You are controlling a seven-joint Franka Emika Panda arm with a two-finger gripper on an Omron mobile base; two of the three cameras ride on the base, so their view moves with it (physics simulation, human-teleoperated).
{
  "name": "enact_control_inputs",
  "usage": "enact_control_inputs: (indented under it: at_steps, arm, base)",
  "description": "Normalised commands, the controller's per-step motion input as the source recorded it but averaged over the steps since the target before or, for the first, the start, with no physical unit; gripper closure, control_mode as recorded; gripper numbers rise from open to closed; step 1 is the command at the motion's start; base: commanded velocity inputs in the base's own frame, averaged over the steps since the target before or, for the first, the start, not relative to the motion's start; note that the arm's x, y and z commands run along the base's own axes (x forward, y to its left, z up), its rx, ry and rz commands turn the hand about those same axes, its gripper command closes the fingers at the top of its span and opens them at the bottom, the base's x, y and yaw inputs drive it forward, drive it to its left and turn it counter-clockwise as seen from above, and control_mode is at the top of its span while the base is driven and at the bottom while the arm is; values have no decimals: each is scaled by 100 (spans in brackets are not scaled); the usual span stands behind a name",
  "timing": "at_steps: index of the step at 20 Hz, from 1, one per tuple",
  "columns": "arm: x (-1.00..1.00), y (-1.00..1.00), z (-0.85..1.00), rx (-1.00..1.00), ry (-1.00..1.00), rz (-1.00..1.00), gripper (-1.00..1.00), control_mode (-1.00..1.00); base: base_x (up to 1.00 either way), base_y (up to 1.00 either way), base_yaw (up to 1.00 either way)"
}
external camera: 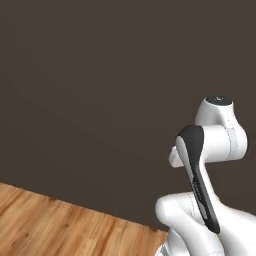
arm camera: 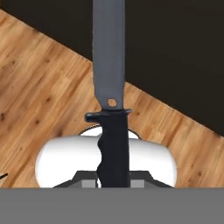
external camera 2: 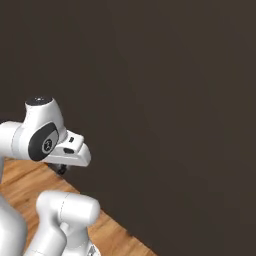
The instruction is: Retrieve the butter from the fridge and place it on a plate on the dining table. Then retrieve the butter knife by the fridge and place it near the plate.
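Note:
In the hand view the butter knife point(arm camera: 109, 78) stands straight up the middle of the picture, grey blade at the top and black handle point(arm camera: 113, 148) at the bottom. My gripper point(arm camera: 113, 181) is shut on the lower end of that handle. In the right base view the hand point(external camera 2: 70, 150) is tucked close to the arm and points down, with the dark gripper point(external camera 2: 61, 168) just below it. The butter, the fridge, the plate and the dining table are out of view.
A dark brown wall point(external camera: 100, 75) stands close ahead of the base. Wooden floor point(external camera: 50, 225) runs along its foot and also lies beneath the knife point(arm camera: 43, 87) in the hand view.

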Motion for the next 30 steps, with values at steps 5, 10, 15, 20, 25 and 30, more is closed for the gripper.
enact_control_inputs:
  at_steps: [5, 10, 15, 20, 25, 30]
  arm:
    - [0, 0, 0, 0, 0, 0, 100, 100]
    - [0, 0, 0, 0, 0, 0, 100, 100]
    - [0, 0, 0, 0, 0, 0, 100, 100]
    - [0, 0, 0, 0, 0, 0, 100, 100]
    - [0, 0, 0, 0, 0, 0, 100, 100]
    - [0, 0, 0, 0, 0, 0, 100, 100]
  base:
    - [0, 13, 86]
    - [2, 5, 90]
    - [5, 0, 88]
    - [2, 0, 80]
    - [12, 0, 81]
    - [20, 0, 73]
